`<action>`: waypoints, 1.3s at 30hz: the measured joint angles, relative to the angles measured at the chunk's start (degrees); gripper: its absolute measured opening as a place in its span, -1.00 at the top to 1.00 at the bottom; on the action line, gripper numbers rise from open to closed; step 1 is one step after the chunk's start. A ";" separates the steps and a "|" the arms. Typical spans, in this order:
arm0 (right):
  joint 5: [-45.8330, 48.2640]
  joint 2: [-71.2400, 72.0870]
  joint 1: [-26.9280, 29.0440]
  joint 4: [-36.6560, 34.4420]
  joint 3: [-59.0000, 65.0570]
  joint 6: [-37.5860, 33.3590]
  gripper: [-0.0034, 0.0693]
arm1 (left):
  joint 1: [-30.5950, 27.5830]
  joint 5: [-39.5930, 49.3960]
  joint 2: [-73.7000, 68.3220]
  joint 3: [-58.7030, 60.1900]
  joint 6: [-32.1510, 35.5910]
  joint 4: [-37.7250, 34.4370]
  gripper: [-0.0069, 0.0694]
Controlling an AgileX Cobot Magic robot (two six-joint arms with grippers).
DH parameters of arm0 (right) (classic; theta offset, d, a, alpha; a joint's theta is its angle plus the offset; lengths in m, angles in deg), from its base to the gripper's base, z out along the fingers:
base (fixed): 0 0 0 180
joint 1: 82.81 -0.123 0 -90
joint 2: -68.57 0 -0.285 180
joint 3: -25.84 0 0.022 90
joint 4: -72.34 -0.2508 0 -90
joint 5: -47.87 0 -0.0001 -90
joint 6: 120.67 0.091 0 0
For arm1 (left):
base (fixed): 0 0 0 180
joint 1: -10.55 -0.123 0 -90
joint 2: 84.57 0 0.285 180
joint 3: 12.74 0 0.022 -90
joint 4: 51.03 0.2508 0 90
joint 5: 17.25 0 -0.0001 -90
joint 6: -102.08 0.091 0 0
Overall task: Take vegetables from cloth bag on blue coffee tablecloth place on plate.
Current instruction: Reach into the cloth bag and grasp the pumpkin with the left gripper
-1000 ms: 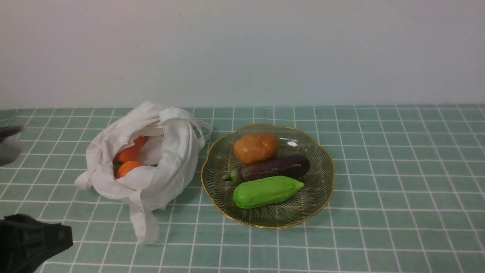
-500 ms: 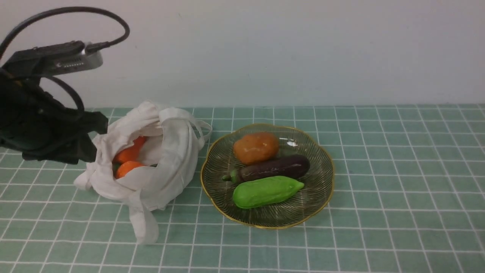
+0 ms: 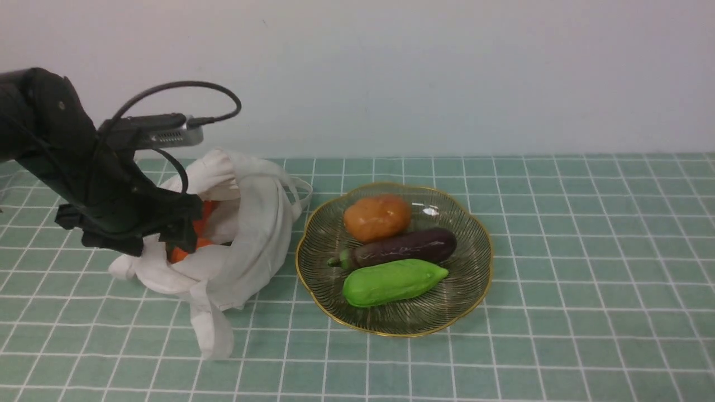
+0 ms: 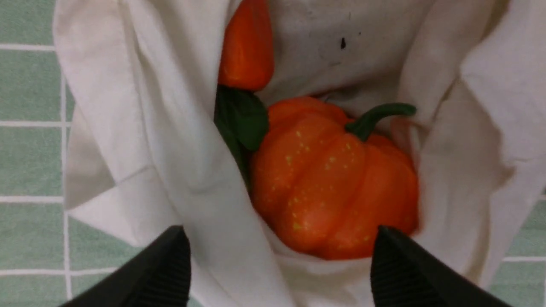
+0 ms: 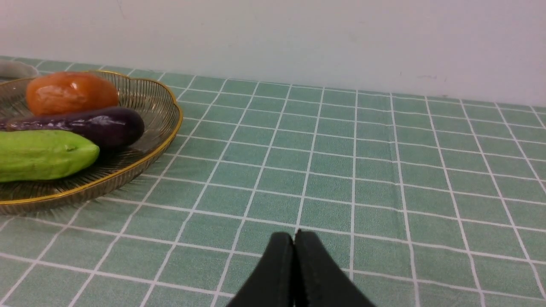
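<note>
The white cloth bag (image 3: 251,223) lies open on the tablecloth (image 3: 581,251), left of the plate (image 3: 479,290). Inside the bag (image 4: 162,140) a ribbed orange pumpkin (image 4: 332,183) with a green stem rests beside an orange carrot (image 4: 247,47). My left gripper (image 4: 279,232) hovers at the bag's mouth, open, its fingertips (image 4: 384,243) wide apart just short of the pumpkin and holding nothing. In the front view the left gripper (image 3: 167,229) covers most of the bag's opening; only bits of the carrot (image 3: 208,209) and the pumpkin show. My right gripper (image 5: 294,235) is shut, low over bare cloth.
On the gold-rimmed plate (image 5: 168,128) lie an orange-brown potato (image 3: 377,216), a purple eggplant (image 3: 405,247) and a green vegetable (image 3: 391,281). A loose bag strap (image 3: 215,329) trails toward the front. A pale wall stands behind the table.
My left arm came up from the lower left edge and moved right to the bag's mouth. Its jaws opened on the way. Bag, plate and vegetables have not shifted.
</note>
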 joint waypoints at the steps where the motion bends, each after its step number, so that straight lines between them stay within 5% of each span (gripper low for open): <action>1: 0.00 0.00 0.00 0.00 0.00 0.00 0.95 | 0.05 -0.66 -1.14 0.00 0.63 -0.93 -0.61; 15: 0.00 0.00 0.00 0.00 0.00 0.00 0.95 | 4.35 -3.71 -4.66 -0.80 5.38 -3.57 -0.68; 23: 0.00 0.00 0.00 0.00 0.00 0.00 0.95 | 4.41 1.87 -4.66 -8.90 5.44 -0.03 -0.68; 28: 0.00 0.00 0.00 0.00 0.00 0.00 0.95 | 4.50 4.18 -4.77 -12.46 5.44 -3.83 -0.68; 39: 0.00 0.00 0.00 0.00 0.00 0.00 0.95 | 4.50 8.20 -11.77 -12.96 -2.69 0.49 -0.68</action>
